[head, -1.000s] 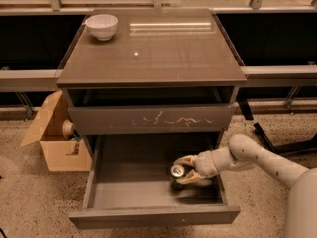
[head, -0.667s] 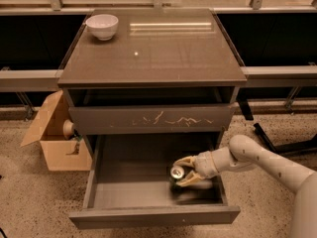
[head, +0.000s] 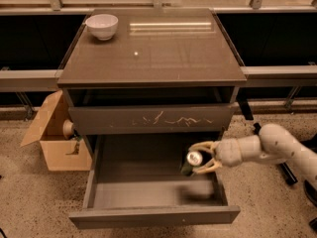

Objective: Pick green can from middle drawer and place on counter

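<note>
The middle drawer (head: pixel 148 214) is pulled wide open at the bottom of the cabinet, showing its smooth grey inside. My gripper (head: pixel 199 157) reaches in from the right and is shut on the green can (head: pixel 192 160). The can is tilted with its silver top facing the camera, and it is held a little above the drawer floor near the right side wall. One finger (head: pixel 200 146) is above the can and the other is below it. The glossy counter (head: pixel 153 53) lies above, with no can on it.
A white bowl (head: pixel 102 26) stands on the counter's back left corner. The drawer with pale scratch marks (head: pixel 151 119) sits just above my gripper, only slightly open. An open cardboard box (head: pixel 52 140) stands on the floor to the left. My arm (head: pixel 277 150) extends off to the right.
My gripper has risen and shifted slightly right with the can, which has come up off the drawer floor. The drawer and bowl have not moved.
</note>
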{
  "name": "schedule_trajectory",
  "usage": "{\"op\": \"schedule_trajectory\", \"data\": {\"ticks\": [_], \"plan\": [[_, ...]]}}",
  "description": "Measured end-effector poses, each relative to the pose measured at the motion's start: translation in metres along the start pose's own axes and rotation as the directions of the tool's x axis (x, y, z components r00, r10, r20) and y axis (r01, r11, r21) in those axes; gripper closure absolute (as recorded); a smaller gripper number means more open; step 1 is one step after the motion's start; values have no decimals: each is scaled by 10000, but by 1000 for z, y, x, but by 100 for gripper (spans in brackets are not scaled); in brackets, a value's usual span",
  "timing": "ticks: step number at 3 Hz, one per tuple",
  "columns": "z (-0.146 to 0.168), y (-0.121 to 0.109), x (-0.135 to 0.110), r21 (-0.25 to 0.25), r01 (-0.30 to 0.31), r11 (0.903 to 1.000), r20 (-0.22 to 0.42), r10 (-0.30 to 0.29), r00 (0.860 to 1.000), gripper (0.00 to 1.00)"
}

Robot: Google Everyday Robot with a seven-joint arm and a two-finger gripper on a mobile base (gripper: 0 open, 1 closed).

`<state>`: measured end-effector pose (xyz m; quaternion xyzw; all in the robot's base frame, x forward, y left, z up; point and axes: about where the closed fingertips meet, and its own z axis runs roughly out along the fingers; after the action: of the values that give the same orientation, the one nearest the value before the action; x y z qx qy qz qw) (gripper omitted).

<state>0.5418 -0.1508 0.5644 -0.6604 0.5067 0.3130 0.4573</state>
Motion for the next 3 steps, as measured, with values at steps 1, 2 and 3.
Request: {"op": "schedule_trajectory", "data": {"ticks": [1,2,3], "plan": [[-51,-14,-34,-310,588,9978,551,-571,9968,100],[-51,-14,-34,-311,588,9978,551,-571,9968,100],[-59,-36,-72,-963,610,9935,376,-576,9976,100]]}}
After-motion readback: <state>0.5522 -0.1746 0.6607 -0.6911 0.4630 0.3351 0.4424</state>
